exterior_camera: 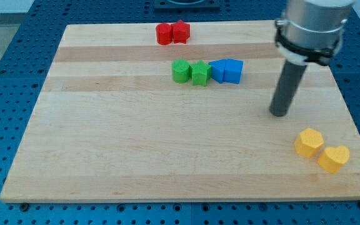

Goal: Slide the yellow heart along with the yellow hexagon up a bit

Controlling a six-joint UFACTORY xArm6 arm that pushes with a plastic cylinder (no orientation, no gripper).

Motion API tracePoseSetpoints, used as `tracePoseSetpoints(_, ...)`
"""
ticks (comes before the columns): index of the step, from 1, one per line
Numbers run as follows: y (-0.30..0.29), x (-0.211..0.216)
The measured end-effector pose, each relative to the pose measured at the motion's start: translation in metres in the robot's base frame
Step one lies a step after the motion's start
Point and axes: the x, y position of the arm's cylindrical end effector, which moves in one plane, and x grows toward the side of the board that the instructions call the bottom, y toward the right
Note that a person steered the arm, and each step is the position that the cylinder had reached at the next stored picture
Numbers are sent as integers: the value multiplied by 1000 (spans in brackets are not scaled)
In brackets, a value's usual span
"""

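Note:
The yellow hexagon (309, 142) and the yellow heart (334, 158) lie side by side, touching, near the board's lower right corner. My tip (279, 114) rests on the board above and to the left of the hexagon, a short gap away from it. The rod rises from the tip toward the view's top right.
A green round block (180, 71), a green star (200, 73) and two blue blocks (227, 70) form a row at upper centre. Two red blocks (172, 32) sit at the board's top edge. The wooden board (136, 144) ends close to the right of the heart.

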Motion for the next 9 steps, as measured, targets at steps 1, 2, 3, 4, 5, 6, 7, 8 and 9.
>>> tracePoseSetpoints(1, 56, 0)
tracePoseSetpoints(2, 107, 16)
tracePoseSetpoints(3, 129, 52)
tracePoseSetpoints(4, 133, 101)
tracePoseSetpoints(5, 121, 140)
tracePoseSetpoints(6, 95, 141)
tracePoseSetpoints(7, 75, 123)
tracePoseSetpoints(8, 45, 104)
tracePoseSetpoints(9, 17, 90)
